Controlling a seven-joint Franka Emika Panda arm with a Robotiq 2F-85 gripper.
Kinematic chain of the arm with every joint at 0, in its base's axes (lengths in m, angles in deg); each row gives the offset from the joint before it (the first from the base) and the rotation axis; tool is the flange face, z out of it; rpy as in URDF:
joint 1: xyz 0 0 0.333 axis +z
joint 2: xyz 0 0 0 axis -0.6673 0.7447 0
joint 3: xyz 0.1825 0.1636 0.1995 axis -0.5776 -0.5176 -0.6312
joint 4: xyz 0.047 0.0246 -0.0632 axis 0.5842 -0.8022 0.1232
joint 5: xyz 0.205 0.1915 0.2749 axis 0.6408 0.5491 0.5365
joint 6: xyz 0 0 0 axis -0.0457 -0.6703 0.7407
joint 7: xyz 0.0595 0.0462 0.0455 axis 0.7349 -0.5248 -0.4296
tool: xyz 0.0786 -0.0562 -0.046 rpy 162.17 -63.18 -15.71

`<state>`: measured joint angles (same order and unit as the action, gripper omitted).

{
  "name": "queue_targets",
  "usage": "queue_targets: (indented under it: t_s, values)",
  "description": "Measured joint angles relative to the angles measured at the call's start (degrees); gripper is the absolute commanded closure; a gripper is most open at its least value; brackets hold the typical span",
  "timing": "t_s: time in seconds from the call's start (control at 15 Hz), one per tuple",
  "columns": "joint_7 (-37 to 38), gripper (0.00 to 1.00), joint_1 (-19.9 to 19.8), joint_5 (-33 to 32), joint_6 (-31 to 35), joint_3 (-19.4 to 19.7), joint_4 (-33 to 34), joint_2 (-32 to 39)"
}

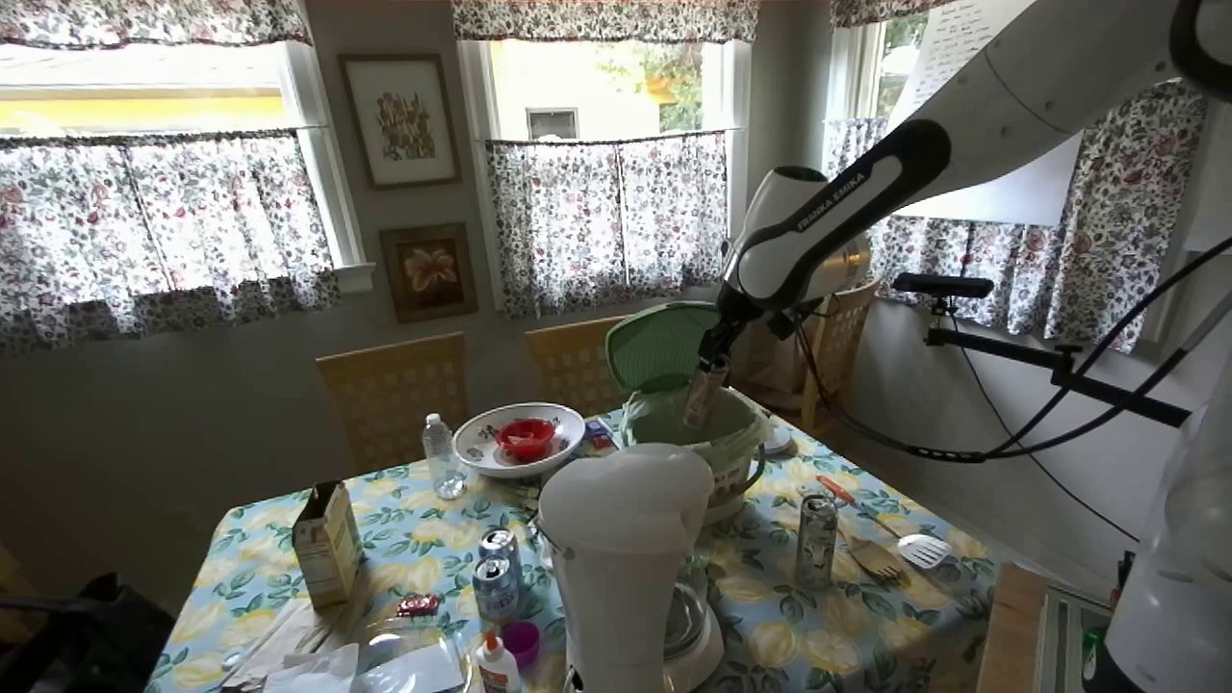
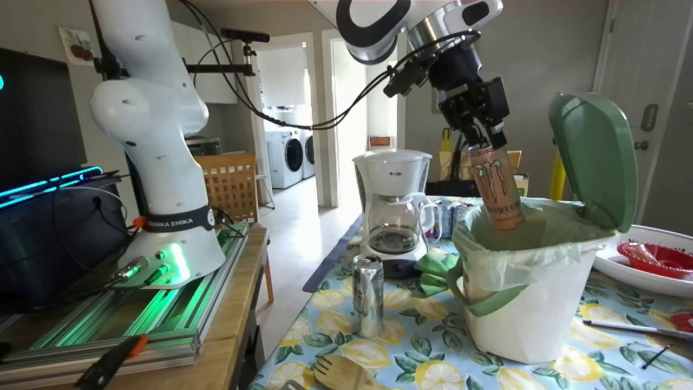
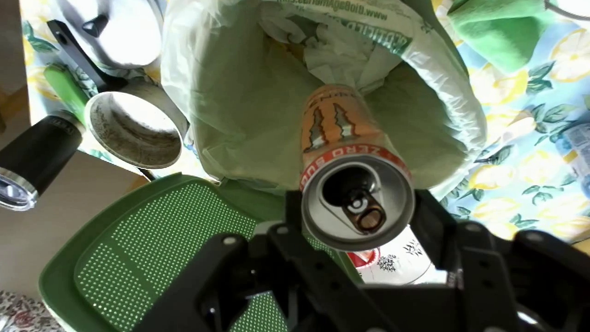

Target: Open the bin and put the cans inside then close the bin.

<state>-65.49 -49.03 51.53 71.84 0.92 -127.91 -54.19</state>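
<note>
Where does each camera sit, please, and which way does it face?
An exterior view: near the coffee maker, facing the windows across the table; the arm reaches in from the picture's right.
An exterior view: near the bin, facing the coffee maker and doorways; the base, arm and claw show.
Wrist view: behind the claw, looking down past the orange can into the bin; of the robot, only the claw shows.
Both exterior views share the arm, bin and orange can.

The orange can (image 3: 339, 120) is printed metal with a shiny top (image 3: 332, 216), the tall silvery can (image 2: 368, 298) glossy metal. The bin (image 2: 525, 330) looks like smooth plastic, its liner (image 2: 536, 268) thin crinkled film, its lid (image 3: 156, 240) finely dotted plastic. The coffee maker (image 2: 390, 168) is glossy plastic, the fork (image 2: 344, 374) smooth wood.
</note>
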Motion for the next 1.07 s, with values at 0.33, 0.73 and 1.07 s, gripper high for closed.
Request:
queue_targets:
  t_s: [0.33,0.73,1.07]
  values:
    - [0.0,0.64,0.4,1.3,3.7,-0.8,1.2,3.9]
    - [0.0,0.02,0.8,1.4,6.3,-1.6,2.2,7.6]
    - [0.0,0.00,0.8,1.4,7.3,-2.1,2.2,8.0]
